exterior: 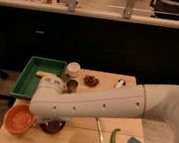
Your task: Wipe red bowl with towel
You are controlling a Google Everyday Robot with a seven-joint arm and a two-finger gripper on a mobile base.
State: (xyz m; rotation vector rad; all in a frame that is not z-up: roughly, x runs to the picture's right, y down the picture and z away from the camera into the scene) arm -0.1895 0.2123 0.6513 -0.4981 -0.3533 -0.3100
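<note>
The fingers are closed tight, but I cannot tell if they hold anything, since the gripper is hidden behind the blunt end of the arm [93,107] over the left side of the bench [81,135]. I see no towel, but I judge this the carrying step: next I must bring the closed gripper over the red bowl. The red bowl [19,118] sits empty at the front-left corner, just beside a dark maroon bowl [53,126]. The green tray [29,77] behind holds one pale yellow item [43,73].

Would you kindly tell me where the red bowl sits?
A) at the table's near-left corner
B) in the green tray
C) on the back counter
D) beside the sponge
A: the red bowl rests at the near-left corner of the table, beside the dark bowl; the gripper is hidden behind the arm.
</note>
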